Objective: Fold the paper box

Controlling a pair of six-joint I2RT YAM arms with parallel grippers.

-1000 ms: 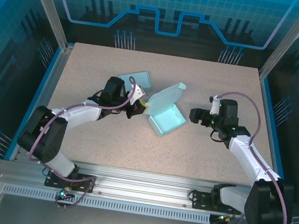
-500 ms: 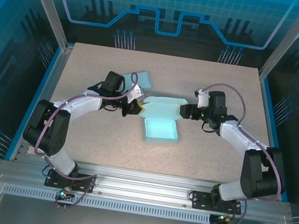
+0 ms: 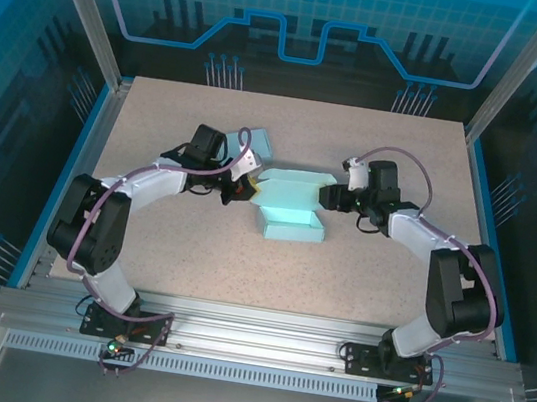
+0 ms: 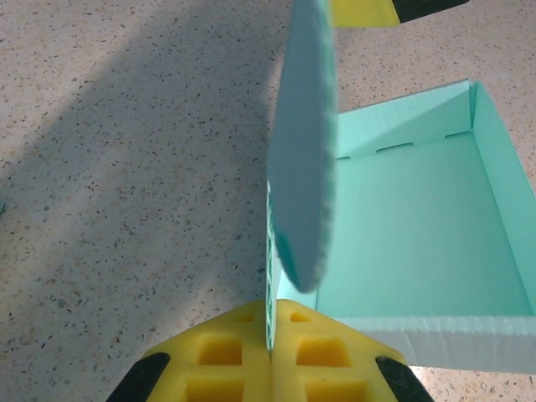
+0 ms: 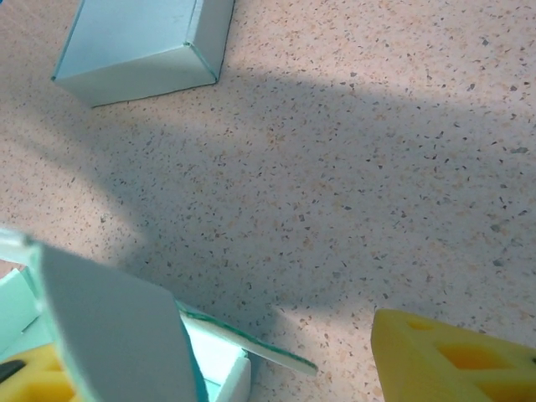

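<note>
The open mint-green paper box (image 3: 290,223) lies mid-table, its lid panel (image 3: 295,181) standing along the far side. My left gripper (image 3: 241,189) is at the box's left end. In the left wrist view its yellow pads (image 4: 226,352) are shut on the left end of the raised lid panel, with a rounded flap (image 4: 303,142) upright above them and the box floor (image 4: 419,234) to the right. My right gripper (image 3: 328,198) is at the box's right end and open. A box flap (image 5: 117,335) lies between its yellow fingers (image 5: 452,360), clear of the right finger.
A second, closed pale-blue box (image 3: 257,144) rests on the table behind the left arm, also seen as the closed box (image 5: 142,42) in the right wrist view. The speckled tabletop (image 3: 358,275) stretches bare in front of the paper box. Frame posts stand at the table's corners.
The box has been swung from a diagonal to square with the table and shifted slightly back. My right gripper moved left to its right end, jaws narrowing. My left gripper kept its hold.
</note>
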